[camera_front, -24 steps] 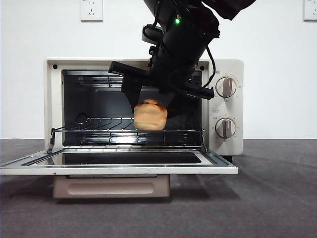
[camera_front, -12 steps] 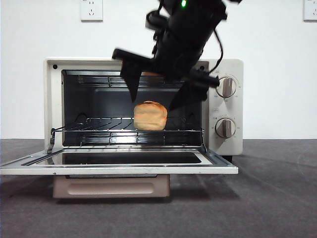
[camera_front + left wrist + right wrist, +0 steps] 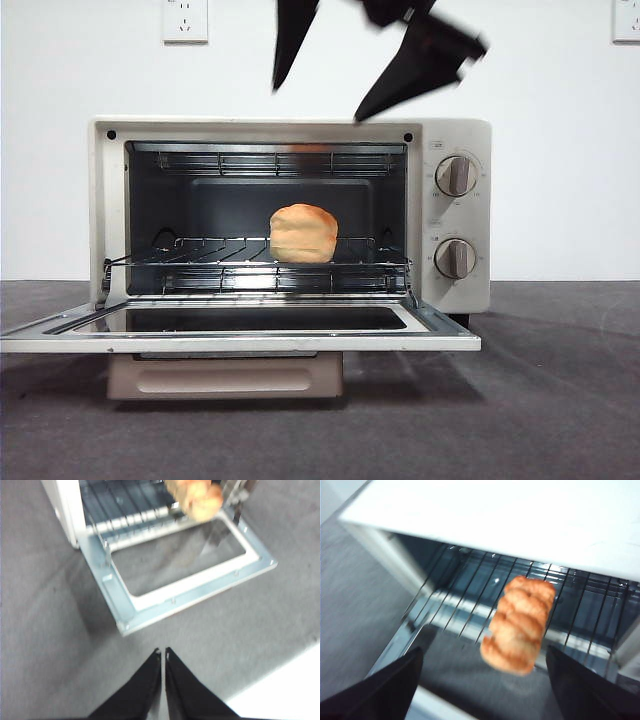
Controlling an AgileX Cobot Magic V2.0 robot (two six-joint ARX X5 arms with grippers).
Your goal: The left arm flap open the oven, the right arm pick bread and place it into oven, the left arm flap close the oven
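Observation:
The cream-white oven (image 3: pixel 470 295) stands with its door (image 3: pixel 240 341) flapped down flat. The bread (image 3: pixel 303 233) lies on the wire rack (image 3: pixel 200 265) inside, free of any gripper. My right gripper (image 3: pixel 318 104) is open and empty, just above the level of the oven's top. In the right wrist view its gripper (image 3: pixel 484 652) spreads wide over the bread (image 3: pixel 520 622) and rack (image 3: pixel 465 595). My left gripper (image 3: pixel 163 653) is shut and empty, above the table in front of the open door (image 3: pixel 200 587), with the bread (image 3: pixel 197 497) beyond. It does not show in the front view.
Two knobs (image 3: pixel 456 175) (image 3: pixel 455 258) sit on the oven's right panel. The dark grey table (image 3: pixel 560 400) spreads around the oven. A white wall with a socket (image 3: pixel 185 18) stands behind. The lowered door juts toward the front.
My right gripper has let go of the bread and risen from the oven's mouth to above its top. The bread stays on the rack.

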